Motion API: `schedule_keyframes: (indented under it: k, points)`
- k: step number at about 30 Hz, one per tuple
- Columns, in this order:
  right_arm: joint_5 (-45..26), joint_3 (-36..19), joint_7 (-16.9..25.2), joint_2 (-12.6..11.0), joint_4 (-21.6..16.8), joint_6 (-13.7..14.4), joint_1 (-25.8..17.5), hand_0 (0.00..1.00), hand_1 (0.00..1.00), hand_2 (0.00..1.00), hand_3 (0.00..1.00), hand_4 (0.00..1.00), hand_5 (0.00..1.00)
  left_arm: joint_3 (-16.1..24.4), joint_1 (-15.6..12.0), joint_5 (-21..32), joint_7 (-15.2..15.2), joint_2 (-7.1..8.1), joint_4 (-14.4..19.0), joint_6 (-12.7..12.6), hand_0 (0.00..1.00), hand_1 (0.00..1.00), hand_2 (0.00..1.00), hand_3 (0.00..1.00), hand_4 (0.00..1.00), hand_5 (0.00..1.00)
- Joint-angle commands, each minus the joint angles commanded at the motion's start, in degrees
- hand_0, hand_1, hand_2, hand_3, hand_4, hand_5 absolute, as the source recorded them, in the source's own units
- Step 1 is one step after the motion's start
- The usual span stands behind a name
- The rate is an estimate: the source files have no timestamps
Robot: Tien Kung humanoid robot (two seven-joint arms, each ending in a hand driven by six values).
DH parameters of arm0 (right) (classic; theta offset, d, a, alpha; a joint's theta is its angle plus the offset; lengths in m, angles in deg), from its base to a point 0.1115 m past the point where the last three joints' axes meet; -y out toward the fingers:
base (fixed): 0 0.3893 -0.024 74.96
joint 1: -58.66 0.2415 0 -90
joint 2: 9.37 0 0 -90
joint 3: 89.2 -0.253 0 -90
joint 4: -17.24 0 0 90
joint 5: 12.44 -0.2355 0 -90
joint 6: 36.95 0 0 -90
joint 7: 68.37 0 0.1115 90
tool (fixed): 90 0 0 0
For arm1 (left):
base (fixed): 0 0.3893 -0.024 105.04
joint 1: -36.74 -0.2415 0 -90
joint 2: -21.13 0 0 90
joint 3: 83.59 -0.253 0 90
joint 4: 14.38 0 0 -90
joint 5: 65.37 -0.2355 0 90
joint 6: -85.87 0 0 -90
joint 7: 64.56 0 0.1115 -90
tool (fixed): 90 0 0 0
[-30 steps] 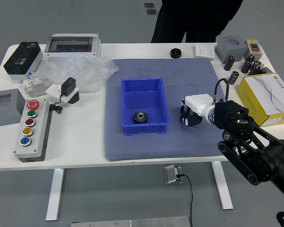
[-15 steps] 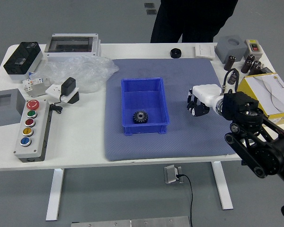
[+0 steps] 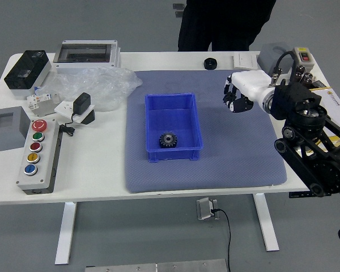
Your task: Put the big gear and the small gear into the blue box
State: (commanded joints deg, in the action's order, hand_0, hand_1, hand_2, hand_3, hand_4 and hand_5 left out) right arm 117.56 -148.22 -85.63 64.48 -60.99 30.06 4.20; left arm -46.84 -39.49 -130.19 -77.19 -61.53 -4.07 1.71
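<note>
Gear (image 3: 168, 140) lying in blue box (image 3: 174, 153), left of and nearer than right hand (image 3: 238, 93), hand over mat (image 3: 232, 158), whether clenched, released or grasping I cannot tell, round black piece (image 3: 210, 64) beyond hand, slightly left.

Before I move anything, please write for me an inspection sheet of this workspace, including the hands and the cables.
Surface: white table with a blue-grey mat.
Job's things: one dark gear inside the blue box, near its front wall; big or small, I cannot tell. Second gear not identified.
Clutter: clear plastic bag and button box at left; round black piece at far edge.
Hands: right hand above the mat, right of the box; grasp unclear. Left: not in view.
Cables: black cable hanging below the table.
Surroundings: person in black at far side, hands not visible.
</note>
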Motion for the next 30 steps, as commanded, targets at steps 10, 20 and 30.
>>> schedule_keyframes:
  k: [10, 20, 30]
  points:
    - [0.0, 3.63, 0.09, 6.49, 0.57, 0.27, 1.87, 0.572, 0.457, 0.467, 0.547, 0.466, 0.121, 0.01, -0.06, -0.25, -0.08, -0.03, 0.0, 0.06, 0.78, 0.749, 0.739, 0.678, 0.548, 0.25]
    - [0.0, 5.89, -0.04, 8.9, 2.53, 0.59, 2.09, 0.593, 0.478, 0.495, 0.562, 0.477, 0.14, 0.15, -0.09, -0.43, -0.15, -0.17, 0.0, 0.03, 0.779, 0.748, 0.739, 0.679, 0.547, 0.25]
    - [0.0, 5.11, 0.08, 9.32, 3.76, -0.51, 2.49, 0.792, 0.736, 0.864, 0.964, 0.82, 0.415, 0.02, -0.05, -0.33, -0.16, -0.36, 0.0, 0.08, 0.779, 0.747, 0.738, 0.678, 0.547, 0.251]
